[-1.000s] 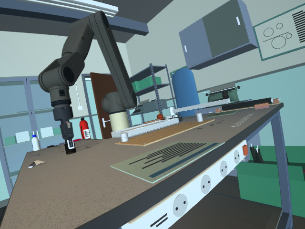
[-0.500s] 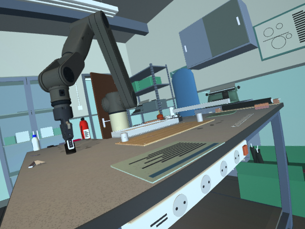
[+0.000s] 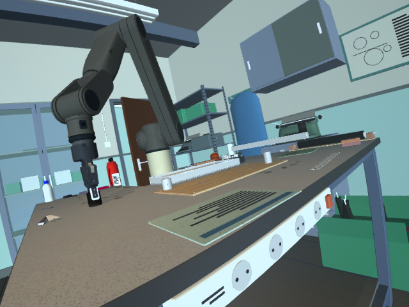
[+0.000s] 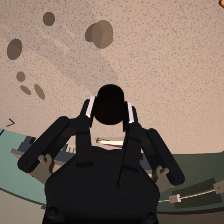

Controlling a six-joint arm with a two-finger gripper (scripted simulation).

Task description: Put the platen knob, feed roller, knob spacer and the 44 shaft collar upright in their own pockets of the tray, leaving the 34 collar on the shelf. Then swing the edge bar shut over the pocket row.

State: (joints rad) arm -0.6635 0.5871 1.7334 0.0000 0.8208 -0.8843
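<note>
On the left part of the brown bench top a black ribbed cylinder, the platen knob [image 3: 93,200] [image 4: 109,104], stands upright on the surface. Toward the back of the bench a long white tray [image 3: 195,169] lies beside a wooden slatted shelf [image 3: 222,176]. A small white collar [image 3: 166,183] stands at the shelf's near-left corner. Another white collar [image 3: 267,157] stands at its far end. A light bar [image 3: 271,142] runs above the tray's far end. A small orange part [image 3: 214,155] sits by the tray. My gripper [image 3: 93,197] [image 4: 109,112] reaches straight down at the knob and is closed on it.
Behind the bench stand the arm's cream base [image 3: 159,162], a metal rack [image 3: 204,122] and a blue tank [image 3: 248,124]. A printed sheet [image 3: 224,211] lies near the front edge. A small wooden wedge [image 3: 49,218] lies at the left. A black roller [image 3: 330,138] lies at the far right.
</note>
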